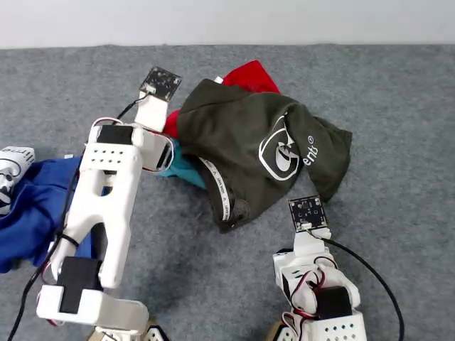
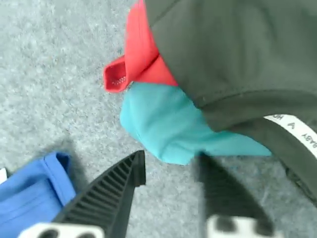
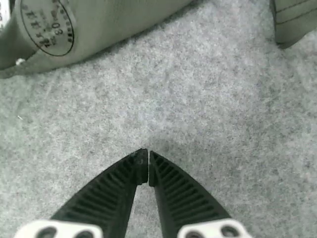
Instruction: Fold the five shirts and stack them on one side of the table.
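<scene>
A dark olive shirt [image 1: 263,153] lies crumpled in the middle of the table, on top of a red shirt [image 1: 249,74] and a teal shirt [image 1: 183,170]. A blue shirt [image 1: 35,206] and a white printed shirt [image 1: 11,167] lie at the left edge. My left gripper [image 2: 171,163] is open just above the table, close to the teal shirt [image 2: 163,124], with the red shirt [image 2: 138,54] and olive shirt [image 2: 237,59] beyond and the blue shirt [image 2: 29,193] beside it. My right gripper [image 3: 148,166] is shut and holds nothing, over bare carpet short of the olive shirt's [image 3: 99,25] hem.
Grey carpet [image 1: 398,106] covers the table, with open room at the right and far left. The left arm [image 1: 106,206] stretches over the blue shirt's edge. The right arm's base [image 1: 320,298] sits at the front edge.
</scene>
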### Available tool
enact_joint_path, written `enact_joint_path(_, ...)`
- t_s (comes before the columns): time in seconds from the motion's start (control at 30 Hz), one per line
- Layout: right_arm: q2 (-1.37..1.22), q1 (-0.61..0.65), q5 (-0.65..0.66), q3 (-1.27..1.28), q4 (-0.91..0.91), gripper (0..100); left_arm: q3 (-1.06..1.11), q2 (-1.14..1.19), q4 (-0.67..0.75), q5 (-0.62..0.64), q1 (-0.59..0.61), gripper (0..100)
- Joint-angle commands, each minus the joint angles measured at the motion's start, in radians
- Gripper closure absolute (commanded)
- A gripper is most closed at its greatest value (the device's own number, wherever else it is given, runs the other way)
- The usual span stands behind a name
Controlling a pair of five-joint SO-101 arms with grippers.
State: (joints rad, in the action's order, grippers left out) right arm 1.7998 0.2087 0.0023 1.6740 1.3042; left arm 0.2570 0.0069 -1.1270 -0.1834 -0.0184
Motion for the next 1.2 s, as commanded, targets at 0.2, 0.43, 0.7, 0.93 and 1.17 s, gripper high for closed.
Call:
enact_joint_path(0.2,0.012,-0.012,0.009,0.011,0.004,98.8,-0.004,0.005,0.048,0.055,-0.104,70)
enact_joint_path(0.43,0.012,-0.012,0.009,0.011,0.004,98.8,-0.01,0.063,0.16,0.161,-0.169,70)
enact_joint_path(0.7,0.012,-0.012,0.009,0.011,0.004,98.8,-0.108,0.341,0.158,0.161,-0.172,70)
enact_joint_path(0.93,0.012,-0.012,0.009,0.011,0.004,98.8,-0.357,0.511,-0.052,0.132,-0.173,89)
enact_joint_path(1.17,0.012,-0.012,0.009,0.011,0.004,98.8,-0.46,0.474,-0.218,0.054,-0.15,99)
